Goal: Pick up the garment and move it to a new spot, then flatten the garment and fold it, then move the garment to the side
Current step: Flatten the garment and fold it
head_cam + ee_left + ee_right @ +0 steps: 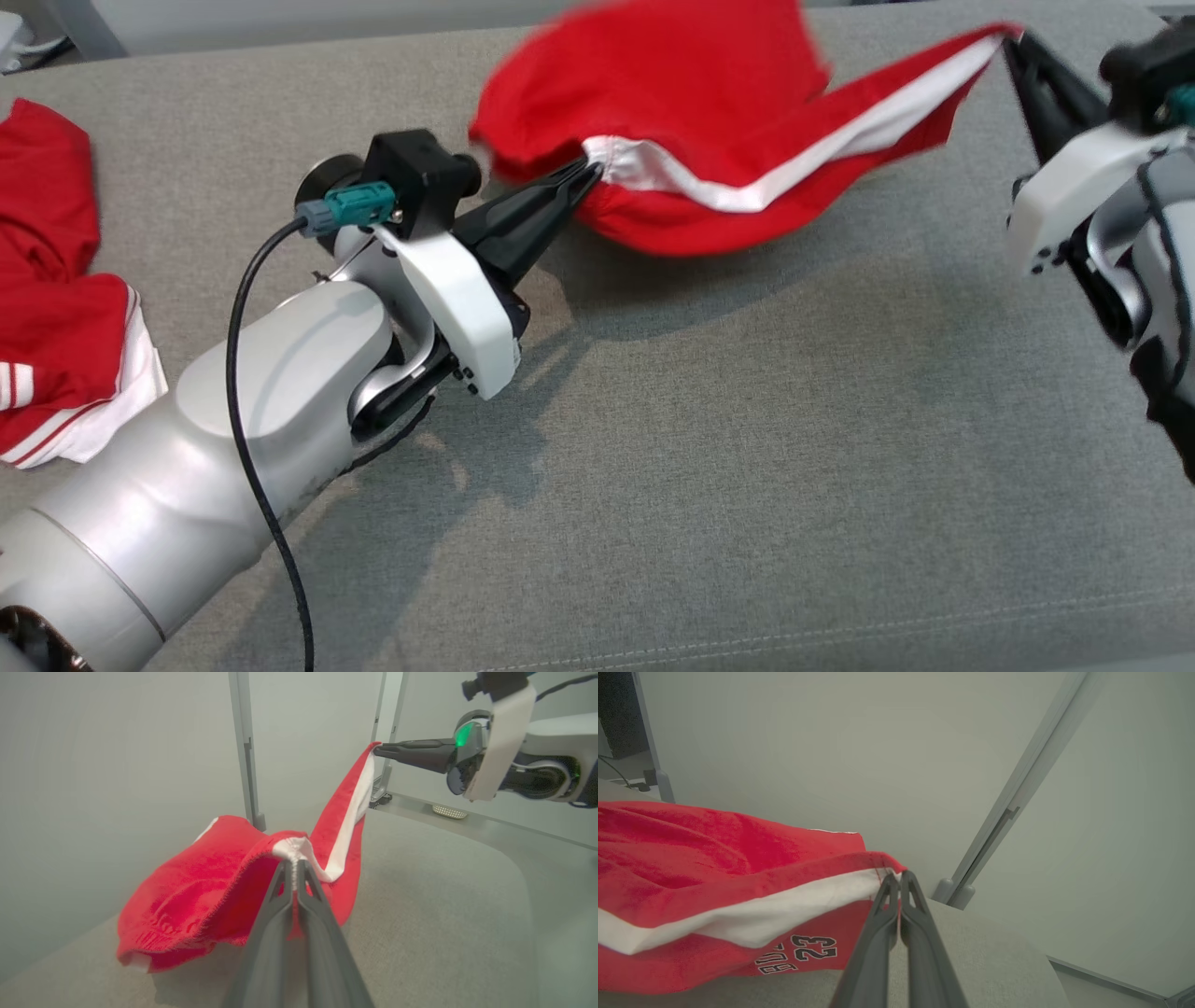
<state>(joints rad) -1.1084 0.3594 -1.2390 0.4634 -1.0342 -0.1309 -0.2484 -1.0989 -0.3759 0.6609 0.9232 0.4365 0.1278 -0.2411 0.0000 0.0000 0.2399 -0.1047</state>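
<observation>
The garment (pixel 691 112) is red with a white band along its edge and hangs stretched between my two grippers above the grey cushion. My left gripper (pixel 588 173) is shut on one end of the white band, seen close in the left wrist view as gripper (pixel 294 863) pinching the garment (pixel 205 891). My right gripper (pixel 1013 37) is shut on the other end, at the upper right. The right wrist view has that gripper (pixel 899 879) holding the garment (pixel 714 872), which bears black lettering with "23". The garment's lower part billows above the cushion.
A second red and white garment (pixel 56 308) lies crumpled at the left edge of the grey cushion (pixel 747 448). Behind the cushion stand a pale wall and grey metal posts (pixel 245 751). The cushion's front half is bare fabric.
</observation>
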